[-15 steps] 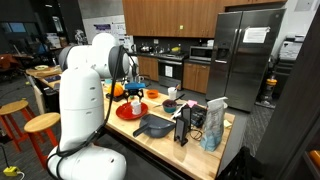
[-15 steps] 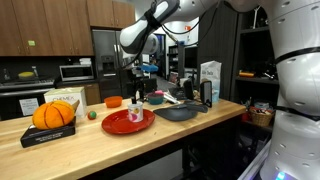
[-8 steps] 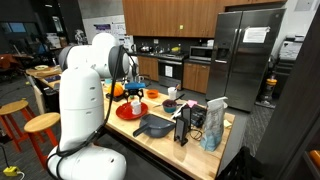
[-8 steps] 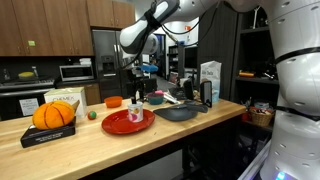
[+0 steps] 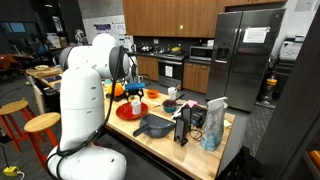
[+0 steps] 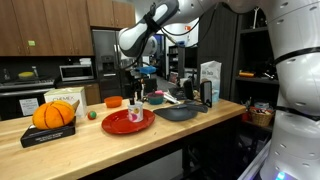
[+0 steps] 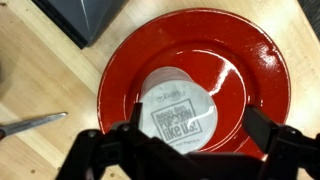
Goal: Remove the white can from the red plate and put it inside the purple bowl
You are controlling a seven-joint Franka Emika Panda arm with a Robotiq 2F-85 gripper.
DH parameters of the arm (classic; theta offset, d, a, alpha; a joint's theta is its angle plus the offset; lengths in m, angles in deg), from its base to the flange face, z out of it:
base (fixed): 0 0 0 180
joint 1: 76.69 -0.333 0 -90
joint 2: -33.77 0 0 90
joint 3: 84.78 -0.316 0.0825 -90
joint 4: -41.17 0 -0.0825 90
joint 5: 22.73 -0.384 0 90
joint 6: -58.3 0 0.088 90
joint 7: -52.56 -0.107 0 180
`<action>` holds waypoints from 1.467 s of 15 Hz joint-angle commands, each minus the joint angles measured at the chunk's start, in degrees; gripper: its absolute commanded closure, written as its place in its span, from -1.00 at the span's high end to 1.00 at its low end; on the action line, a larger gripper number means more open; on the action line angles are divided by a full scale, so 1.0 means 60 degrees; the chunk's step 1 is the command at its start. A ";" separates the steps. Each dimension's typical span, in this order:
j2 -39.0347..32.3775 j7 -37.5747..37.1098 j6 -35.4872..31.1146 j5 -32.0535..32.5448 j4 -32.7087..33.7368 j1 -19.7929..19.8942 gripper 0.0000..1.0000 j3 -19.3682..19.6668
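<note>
The white can (image 7: 178, 104) stands upright in the middle of the red plate (image 7: 240, 50), its printed lid facing the wrist camera. My gripper (image 7: 195, 122) is open directly above the can, with one finger on each side of it and not touching it. In both exterior views the gripper (image 6: 136, 99) hangs just over the can (image 6: 137, 115) on the red plate (image 6: 122, 124) (image 5: 128, 112). The purple bowl (image 5: 170, 103) sits behind the plate toward the counter's far side, beside a small white cup (image 5: 172, 92).
A dark grey pan (image 6: 178, 113) lies right next to the plate; its corner shows in the wrist view (image 7: 95, 15). An orange bowl (image 6: 113, 102), a pumpkin on a box (image 6: 53, 114) and a tall carton (image 6: 210, 82) also stand on the wooden counter. A metal utensil (image 7: 25, 125) lies beside the plate.
</note>
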 commanded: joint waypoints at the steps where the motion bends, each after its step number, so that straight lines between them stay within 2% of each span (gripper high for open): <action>1: -0.0164 0.0191 -0.0479 0.0320 0.0017 -0.0008 1.00 0.0077; 9: -0.0410 0.0549 -0.1326 0.0274 -0.0175 0.0093 1.00 0.0054; 22: -0.0527 0.0578 -0.1277 0.0190 -0.0307 0.0141 1.00 0.0050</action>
